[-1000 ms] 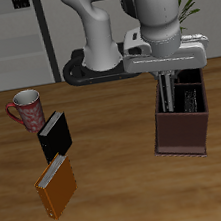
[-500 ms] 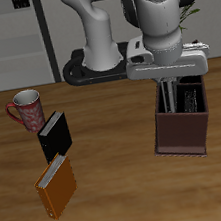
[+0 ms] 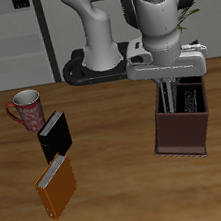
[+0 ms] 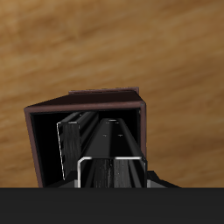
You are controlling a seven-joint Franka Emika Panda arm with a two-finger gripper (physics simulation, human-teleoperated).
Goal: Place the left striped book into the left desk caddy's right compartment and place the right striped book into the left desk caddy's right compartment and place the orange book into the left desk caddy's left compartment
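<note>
The maroon-brown left desk caddy (image 3: 182,134) stands beside the robot's base. My gripper (image 3: 170,99) reaches straight down into it, shut on a striped book (image 4: 112,144) that stands upright inside the box. In the wrist view the caddy's wall (image 4: 83,103) frames the same section, where the other striped book (image 4: 66,145) stands on edge beside the held one. From outside, that other striped book (image 3: 192,100) shows to the right of the fingers. The orange book (image 3: 56,187) stands on edge near the table's front edge, far from the caddy.
A plain black book (image 3: 55,135) lies just behind the orange book. Farther back from both stands a red patterned mug (image 3: 25,108). The robot's base plate (image 3: 96,69) sits at the back of the table.
Between one second ago and half a second ago the hand shifted and tilted slightly over the caddy. Since then the hand has shifted slightly left.
</note>
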